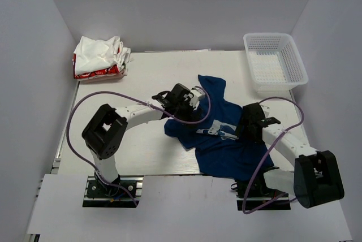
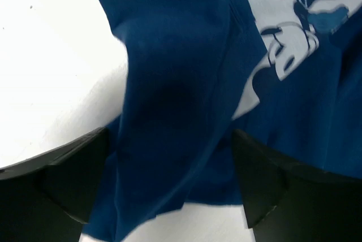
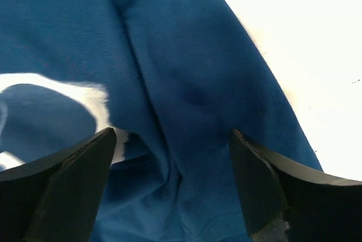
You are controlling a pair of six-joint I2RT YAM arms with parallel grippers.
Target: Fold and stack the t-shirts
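Left fingers (image 2: 56,191) cropped, straddling bunched navy t-shirt (image 2: 175,83).

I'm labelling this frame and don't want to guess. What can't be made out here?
Top view: how many shirts are in the white-and-red pile; its crumpled layers cover each other.
Top view: the chest print on the navy shirt, partly under folds and the right gripper; both wrist views crop it at their edges.
Top view: the shirt's edge beneath the left gripper.
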